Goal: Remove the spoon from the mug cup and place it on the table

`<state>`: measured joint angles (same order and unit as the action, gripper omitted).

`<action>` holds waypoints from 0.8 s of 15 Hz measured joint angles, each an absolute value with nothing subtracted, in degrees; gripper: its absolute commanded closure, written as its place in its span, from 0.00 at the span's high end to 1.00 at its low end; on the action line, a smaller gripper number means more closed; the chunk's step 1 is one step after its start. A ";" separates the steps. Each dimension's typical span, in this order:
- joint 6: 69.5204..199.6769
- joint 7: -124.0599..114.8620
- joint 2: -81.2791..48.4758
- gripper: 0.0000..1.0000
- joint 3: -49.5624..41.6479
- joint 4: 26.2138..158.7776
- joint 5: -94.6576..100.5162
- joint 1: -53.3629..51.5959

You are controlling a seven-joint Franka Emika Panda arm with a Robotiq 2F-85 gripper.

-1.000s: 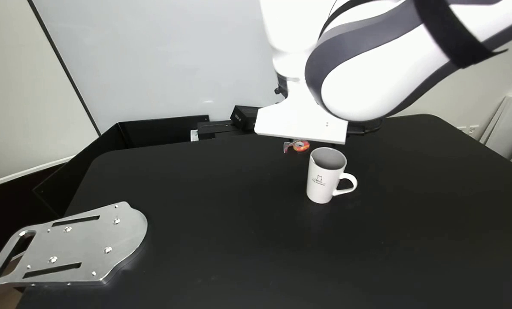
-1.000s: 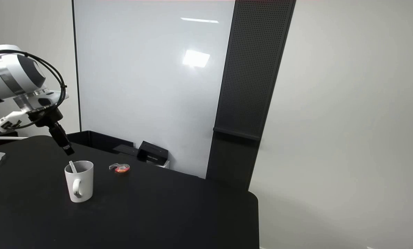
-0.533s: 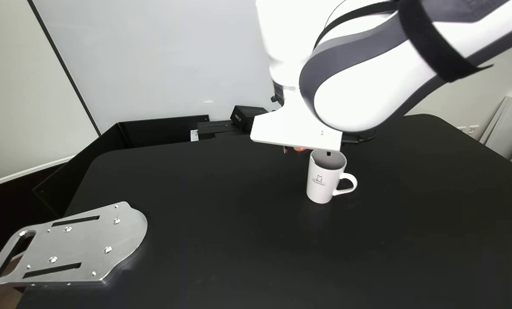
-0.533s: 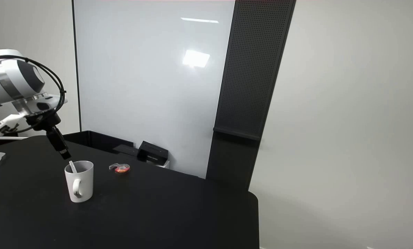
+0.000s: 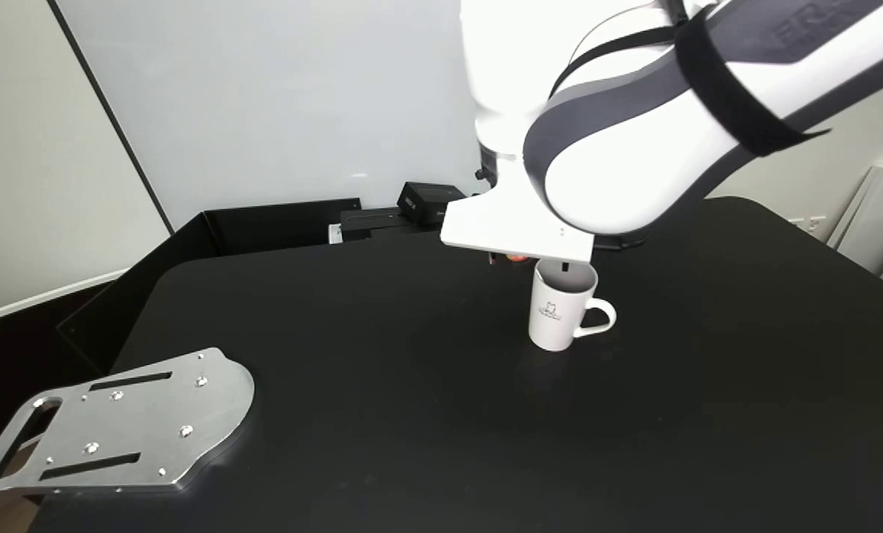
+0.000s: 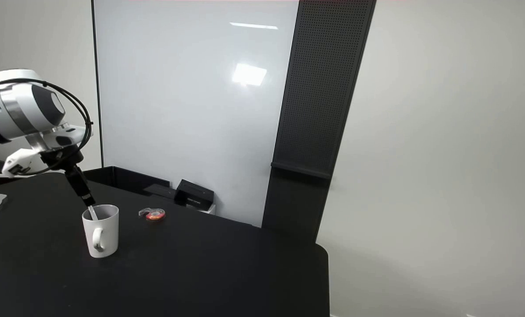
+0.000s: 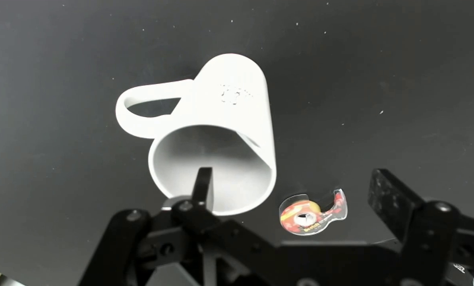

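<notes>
Slim white plastic-looking spoon (image 6: 93,213) sits in the white cylindrical mug (image 7: 237,103), tilted, upper end showing just above the rim. Mug is upright on the matte black tabletop (image 5: 411,414), loop handle out to one side, small dark print on its wall. Spoon not on the tabletop yet.

Black two-finger gripper (image 7: 292,172) is low over the mug. Fingers (image 7: 203,186) stand wide apart, not clenched: in wrist view one overlaps the mug mouth, the other is off to the right, clear of the mug. In an exterior view the fingertips look right at the spoon's top end; can't tell if they touch, or if a finger dips below the rim.

White robot arm (image 5: 633,170) and its flat white bracket (image 5: 515,226) hide most of the gripper in an exterior view.

Rest: clear plastic tape dispenser with a red-orange roll (image 7: 310,217) lies near the mug; slotted grey metal plate (image 5: 145,414) overhangs the tabletop edge, well apart from the mug; small black box (image 6: 195,192) by the far edge
</notes>
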<state>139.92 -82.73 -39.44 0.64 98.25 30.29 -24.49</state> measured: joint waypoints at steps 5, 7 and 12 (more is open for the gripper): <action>140.64 -80.85 -40.30 1.00 0.00 98.08 28.79 -24.57; 140.68 -80.28 -40.52 1.00 -0.12 98.01 28.03 -24.68; 140.69 -79.71 -40.67 1.00 -0.69 97.56 27.17 -25.28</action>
<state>140.69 -79.71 -40.67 -0.69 97.56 27.17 -25.28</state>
